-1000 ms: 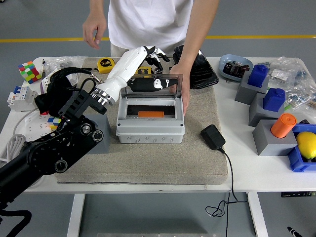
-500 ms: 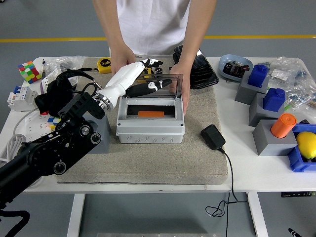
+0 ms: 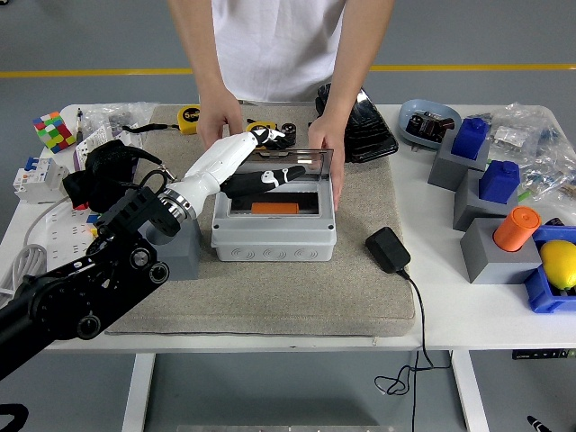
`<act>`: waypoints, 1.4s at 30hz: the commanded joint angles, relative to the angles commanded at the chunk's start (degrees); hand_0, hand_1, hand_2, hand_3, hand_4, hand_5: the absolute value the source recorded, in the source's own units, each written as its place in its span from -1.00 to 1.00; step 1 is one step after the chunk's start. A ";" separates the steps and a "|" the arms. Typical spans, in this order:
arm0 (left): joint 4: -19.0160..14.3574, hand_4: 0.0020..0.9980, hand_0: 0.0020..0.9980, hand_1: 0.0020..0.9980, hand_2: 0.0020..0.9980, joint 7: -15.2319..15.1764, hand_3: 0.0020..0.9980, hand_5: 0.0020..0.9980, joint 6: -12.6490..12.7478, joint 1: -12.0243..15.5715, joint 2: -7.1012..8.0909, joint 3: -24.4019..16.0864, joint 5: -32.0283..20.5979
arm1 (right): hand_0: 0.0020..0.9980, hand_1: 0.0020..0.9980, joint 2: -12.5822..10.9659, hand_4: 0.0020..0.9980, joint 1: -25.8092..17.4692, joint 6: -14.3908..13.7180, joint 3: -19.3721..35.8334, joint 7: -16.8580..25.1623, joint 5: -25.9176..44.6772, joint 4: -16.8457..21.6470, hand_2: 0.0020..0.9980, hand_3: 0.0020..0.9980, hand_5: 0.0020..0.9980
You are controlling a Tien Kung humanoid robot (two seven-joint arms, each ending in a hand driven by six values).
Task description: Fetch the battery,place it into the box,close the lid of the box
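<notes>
The grey box (image 3: 274, 236) stands on the beige mat (image 3: 360, 288) at mid table. An orange battery (image 3: 274, 208) lies inside it. Its clear lid (image 3: 310, 164) still stands open, hinged at the back. My left hand (image 3: 268, 179), a white forearm with black fingers, lies stretched across the lid and grips nothing. A person at the far side has one hand (image 3: 222, 115) behind the box's back left corner. The person's other hand (image 3: 326, 153) rests at the lid's right end. My right arm is out of view.
A grey block (image 3: 177, 252) stands left of the box under my forearm. A black adapter (image 3: 389, 249) with its cable lies right of the box. Blue and grey blocks (image 3: 481, 184), an orange cylinder (image 3: 517, 228) and a lemon (image 3: 560, 263) crowd the right side. A colour cube (image 3: 54, 130) is far left.
The lid has tipped down a little but still stands open, with my left hand following it down. The person's free hand has come down behind the box.
</notes>
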 joint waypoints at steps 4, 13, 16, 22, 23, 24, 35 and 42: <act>-3.10 1.00 0.34 0.37 0.36 0.51 0.47 1.00 -0.29 1.60 1.27 0.04 -0.35 | 0.32 0.21 0.10 0.91 0.01 0.07 0.00 0.17 0.10 0.00 0.20 0.10 -0.07; -8.79 1.00 0.31 0.34 0.34 0.82 0.45 0.98 -0.34 4.98 3.06 0.20 -1.94 | 0.32 0.21 0.18 0.91 -0.06 0.03 0.08 0.31 0.07 0.00 0.20 0.10 -0.07; -8.87 1.00 0.31 0.34 0.34 0.78 0.45 0.98 -0.28 5.51 3.30 0.54 -2.43 | 0.32 0.21 0.16 0.91 -0.06 0.02 0.16 0.28 0.04 0.00 0.20 0.10 -0.07; -7.62 1.00 0.29 0.33 0.34 1.01 0.44 0.97 -0.49 6.07 3.62 1.09 -3.93 | 0.32 0.21 0.27 0.91 0.00 0.00 0.52 0.41 -0.10 0.02 0.20 0.10 -0.07; -7.46 1.00 0.28 0.33 0.33 1.16 0.44 0.98 -0.61 6.13 3.68 1.21 -3.98 | 0.33 0.21 0.30 0.91 0.05 0.02 0.53 0.43 -0.11 0.02 0.20 0.10 -0.06; -7.45 1.00 0.28 0.33 0.33 1.24 0.44 0.98 -0.67 6.19 3.73 1.25 -4.02 | 0.33 0.21 0.31 0.91 0.07 0.01 0.56 0.45 -0.13 0.02 0.20 0.10 -0.06; -14.09 1.00 0.30 0.34 0.33 -0.13 0.44 0.97 -1.01 7.69 4.26 -4.74 -7.94 | 0.32 0.21 0.29 0.91 0.18 -0.01 0.96 0.36 -0.33 0.01 0.20 0.10 -0.07; -14.81 1.00 0.32 0.35 0.34 -6.69 0.44 0.93 2.23 10.85 3.57 -12.63 -11.28 | 0.32 0.21 0.31 0.91 0.34 0.00 1.38 0.35 -0.47 0.00 0.20 0.10 -0.07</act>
